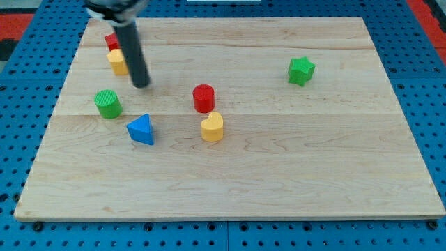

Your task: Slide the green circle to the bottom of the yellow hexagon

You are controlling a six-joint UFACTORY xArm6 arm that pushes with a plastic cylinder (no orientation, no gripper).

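The green circle (108, 104) is a short green cylinder at the left of the wooden board (279, 181). The yellow hexagon (117, 61) lies above it near the board's top left, partly hidden behind my dark rod. My tip (141, 84) rests on the board just right of and below the yellow hexagon, and up and to the right of the green circle, apart from it.
A red block (111, 40) sits right above the yellow hexagon. A blue triangle (141, 130) lies below and right of the green circle. A red cylinder (203, 97) and a yellow heart (212, 127) are mid-board. A green star (301, 70) is at the right.
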